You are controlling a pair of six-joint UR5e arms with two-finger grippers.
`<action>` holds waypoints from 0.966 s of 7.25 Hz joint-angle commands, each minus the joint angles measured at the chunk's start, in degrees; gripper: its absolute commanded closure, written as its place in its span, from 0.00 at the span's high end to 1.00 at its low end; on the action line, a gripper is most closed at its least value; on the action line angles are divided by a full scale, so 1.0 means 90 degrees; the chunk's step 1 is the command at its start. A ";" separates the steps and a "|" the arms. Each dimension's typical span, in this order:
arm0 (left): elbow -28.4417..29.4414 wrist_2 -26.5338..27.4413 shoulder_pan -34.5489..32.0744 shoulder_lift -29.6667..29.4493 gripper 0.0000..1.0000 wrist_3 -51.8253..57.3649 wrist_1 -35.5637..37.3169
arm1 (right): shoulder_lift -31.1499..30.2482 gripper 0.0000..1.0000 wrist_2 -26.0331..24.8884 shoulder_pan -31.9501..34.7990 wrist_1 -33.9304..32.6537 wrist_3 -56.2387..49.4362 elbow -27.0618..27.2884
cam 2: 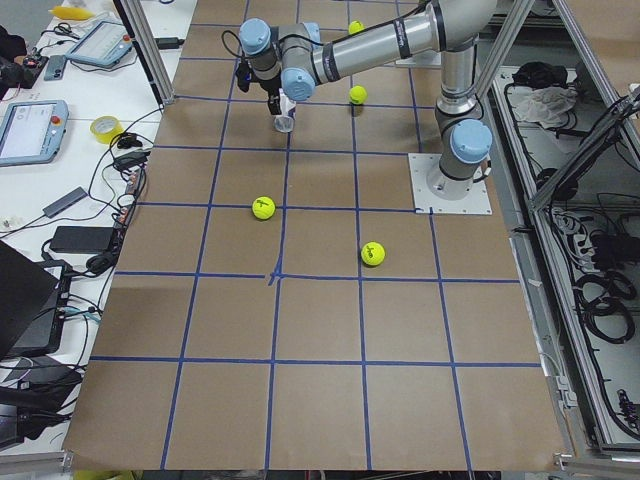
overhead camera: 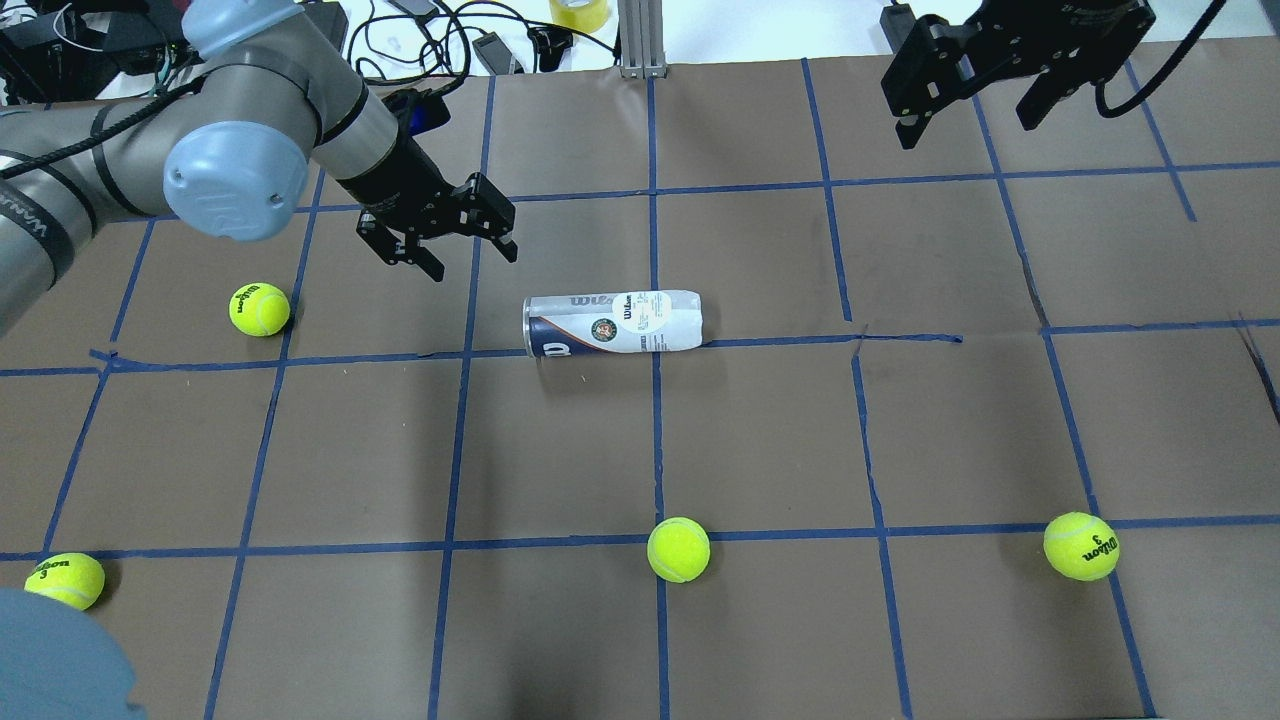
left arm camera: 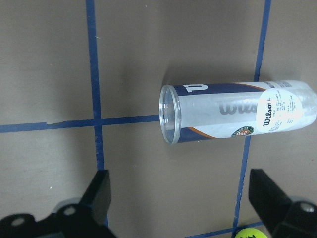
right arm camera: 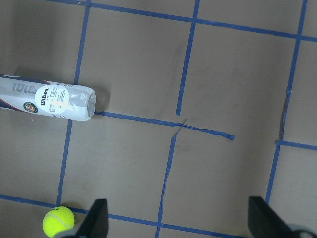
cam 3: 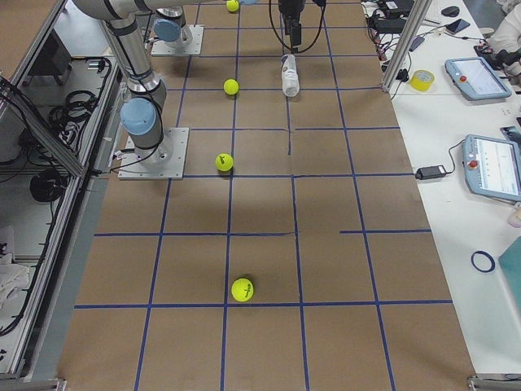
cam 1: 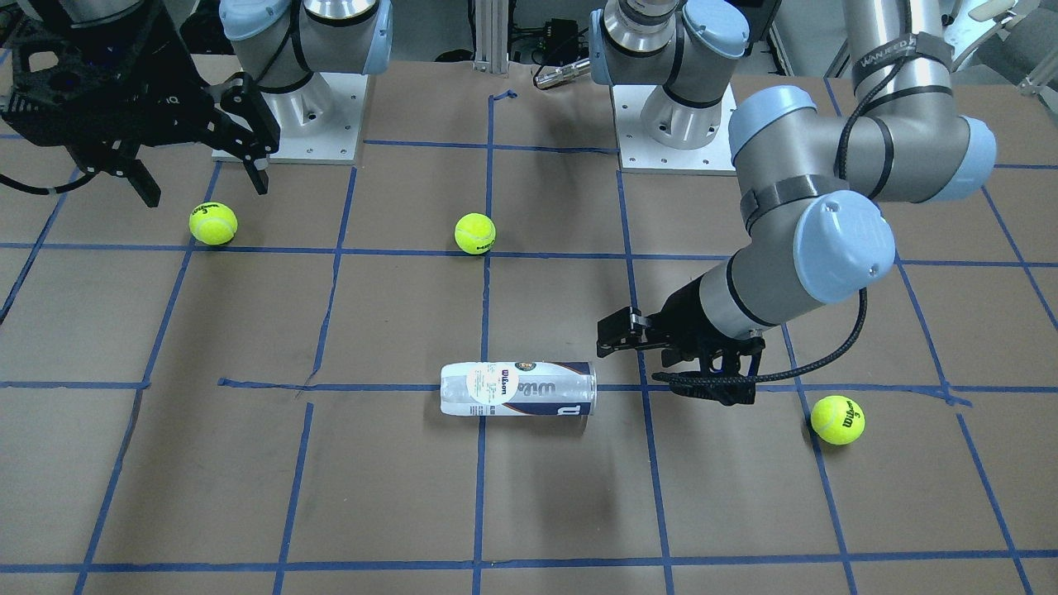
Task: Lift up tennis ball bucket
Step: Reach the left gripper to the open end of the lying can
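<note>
The tennis ball bucket [overhead camera: 612, 322] is a clear can with a white and navy Wilson label. It lies on its side near the table's middle and looks empty, also shown in the front view [cam 1: 517, 388], left wrist view [left arm camera: 237, 113] and right wrist view [right arm camera: 47, 99]. My left gripper [overhead camera: 470, 258] is open and empty, hovering just beyond the can's open end, apart from it; it also shows in the front view [cam 1: 632, 362] and its wrist view [left arm camera: 182, 196]. My right gripper [overhead camera: 967, 128] is open and empty, high at the far right, also in the front view [cam 1: 207, 192].
Several yellow-green tennis balls lie loose on the brown paper with its blue tape grid: one near my left gripper [overhead camera: 259, 309], one at the near middle [overhead camera: 678, 549], one at the near right [overhead camera: 1081, 546], one at the near left corner [overhead camera: 65, 580]. Cables lie beyond the far edge.
</note>
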 commanded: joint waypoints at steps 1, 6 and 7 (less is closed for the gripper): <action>-0.0149 -0.1168 0.0129 -0.0568 1.00 0.0571 0.0004 | -0.0014 1.00 -0.0050 -0.0032 -0.0064 0.0107 0.0019; -0.0355 -0.2194 0.0198 -0.1379 0.81 0.1308 0.0404 | 0.0025 1.00 -0.0313 -0.0081 -0.0387 0.0107 0.0175; -0.0355 -0.2586 0.0198 -0.1390 0.61 0.1298 0.0404 | 0.0026 1.00 -0.0333 -0.0081 -0.0367 0.0107 0.0175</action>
